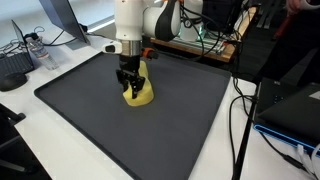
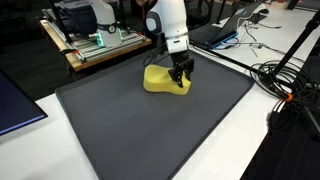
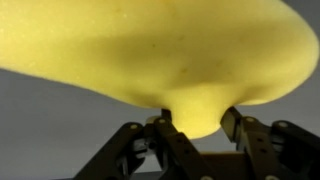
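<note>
A soft yellow lump [image 1: 143, 96] [image 2: 157, 80] lies on a dark grey mat [image 1: 150, 135] [image 2: 150, 130], towards the mat's far side. The white arm reaches straight down onto it in both exterior views. My gripper [image 1: 127, 84] [image 2: 181, 82] is at one edge of the lump. In the wrist view the yellow lump [image 3: 150, 45] fills the upper frame and narrows to a neck between my fingers. My gripper [image 3: 197, 122] is closing on that neck, with both black fingertips [image 3: 163, 121] pressed against its sides.
White table edges surround the mat. Cables [image 1: 240, 120] and a dark box [image 1: 290, 105] lie beside it, as does another bunch of cables [image 2: 290, 85]. A wooden bench with equipment [image 2: 95, 40] stands behind, along with a monitor and a keyboard [image 1: 15, 70].
</note>
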`<state>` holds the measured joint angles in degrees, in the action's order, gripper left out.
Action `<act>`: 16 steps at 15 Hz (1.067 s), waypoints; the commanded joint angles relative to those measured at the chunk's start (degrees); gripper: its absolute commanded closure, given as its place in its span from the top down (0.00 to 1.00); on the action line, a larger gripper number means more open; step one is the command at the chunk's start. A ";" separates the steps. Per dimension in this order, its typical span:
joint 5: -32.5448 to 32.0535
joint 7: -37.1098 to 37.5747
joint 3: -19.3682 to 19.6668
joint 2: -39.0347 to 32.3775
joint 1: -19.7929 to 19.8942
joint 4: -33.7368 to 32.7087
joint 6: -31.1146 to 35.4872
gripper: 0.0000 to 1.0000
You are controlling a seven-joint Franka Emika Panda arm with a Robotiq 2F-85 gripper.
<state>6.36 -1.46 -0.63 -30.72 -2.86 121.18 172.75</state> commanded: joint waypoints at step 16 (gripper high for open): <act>-1.37 1.24 -0.24 -0.32 0.66 -0.85 -1.29 0.02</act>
<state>6.36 -1.46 -0.63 -30.71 -2.81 121.17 172.54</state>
